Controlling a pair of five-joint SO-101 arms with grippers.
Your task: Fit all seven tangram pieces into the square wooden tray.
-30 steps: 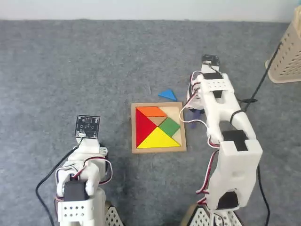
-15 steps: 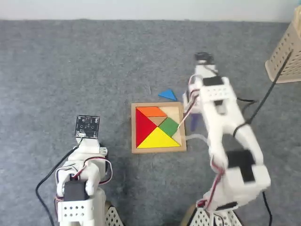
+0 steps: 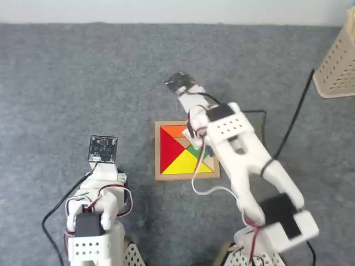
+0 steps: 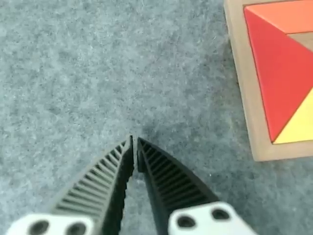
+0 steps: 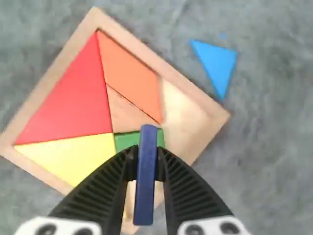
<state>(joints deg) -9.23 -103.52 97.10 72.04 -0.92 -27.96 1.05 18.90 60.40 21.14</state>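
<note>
Right gripper (image 5: 145, 152), clamped on a dark blue piece (image 5: 146, 186) held edgewise, has swung from beside the tray (image 3: 157, 160) to above its centre. Blue triangle (image 5: 215, 61) lies just outside the tray. Left gripper (image 4: 135, 145) is closed, empty, beside the tray. Both placements appear pending.

Wooden tray (image 4: 247, 98), matt painted pieces (image 4: 279, 73), fuzzy carpet (image 4: 98, 73)
</note>
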